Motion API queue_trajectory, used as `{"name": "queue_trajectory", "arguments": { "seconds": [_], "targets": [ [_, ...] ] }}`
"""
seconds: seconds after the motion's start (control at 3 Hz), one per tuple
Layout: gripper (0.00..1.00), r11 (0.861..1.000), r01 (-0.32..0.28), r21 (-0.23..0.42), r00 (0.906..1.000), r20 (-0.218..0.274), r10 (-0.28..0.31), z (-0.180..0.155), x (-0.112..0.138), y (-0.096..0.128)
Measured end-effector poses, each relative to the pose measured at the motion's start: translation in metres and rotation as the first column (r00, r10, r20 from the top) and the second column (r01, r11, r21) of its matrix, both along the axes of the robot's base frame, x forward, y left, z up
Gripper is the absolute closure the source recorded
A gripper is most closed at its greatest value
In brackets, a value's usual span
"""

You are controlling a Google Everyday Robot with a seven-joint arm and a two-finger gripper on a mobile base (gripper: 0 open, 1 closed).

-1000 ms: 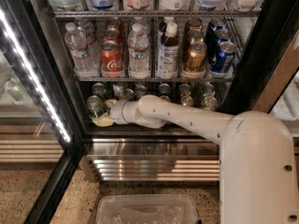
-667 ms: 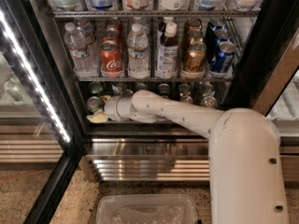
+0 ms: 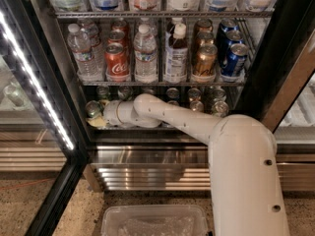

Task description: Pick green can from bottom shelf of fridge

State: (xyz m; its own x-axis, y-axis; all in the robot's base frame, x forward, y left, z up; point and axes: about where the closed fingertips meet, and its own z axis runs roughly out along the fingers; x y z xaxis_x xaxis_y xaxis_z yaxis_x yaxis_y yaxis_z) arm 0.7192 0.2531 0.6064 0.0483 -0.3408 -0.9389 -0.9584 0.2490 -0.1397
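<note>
Far left, white light strip (image 3: 38, 82) running down the door frame of the fridge (image 3: 275, 48). At the left end of the bottom shelf (image 3: 147, 130), green can (image 3: 92, 109) standing upright near the front edge, gripper (image 3: 97, 121) pressed close against its lower side. Clamped or loose: cannot tell. Rightward, white arm (image 3: 187, 122) crossing the shelf front, and more cans (image 3: 219, 108) towards the right edge.

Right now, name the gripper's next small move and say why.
Probably ease the gripper slightly deeper in around the green can at the bottom shelf's left end: it sits right at that can, but I cannot see a secure hold yet.
</note>
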Motion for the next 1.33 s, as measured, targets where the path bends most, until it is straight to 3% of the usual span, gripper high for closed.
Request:
{"name": "queue_trajectory", "arguments": {
  "seconds": [0.67, 1.0, 1.33],
  "targets": [
    [1.0, 1.0, 0.0, 0.0, 1.0, 0.0, 0.0, 0.0, 0.0, 0.0],
    [1.0, 1.0, 0.0, 0.0, 1.0, 0.0, 0.0, 0.0, 0.0, 0.0],
    [1.0, 0.999, -0.044, 0.0, 0.9989, 0.018, 0.044, 0.012, 0.0, 0.009]
  ]
}}
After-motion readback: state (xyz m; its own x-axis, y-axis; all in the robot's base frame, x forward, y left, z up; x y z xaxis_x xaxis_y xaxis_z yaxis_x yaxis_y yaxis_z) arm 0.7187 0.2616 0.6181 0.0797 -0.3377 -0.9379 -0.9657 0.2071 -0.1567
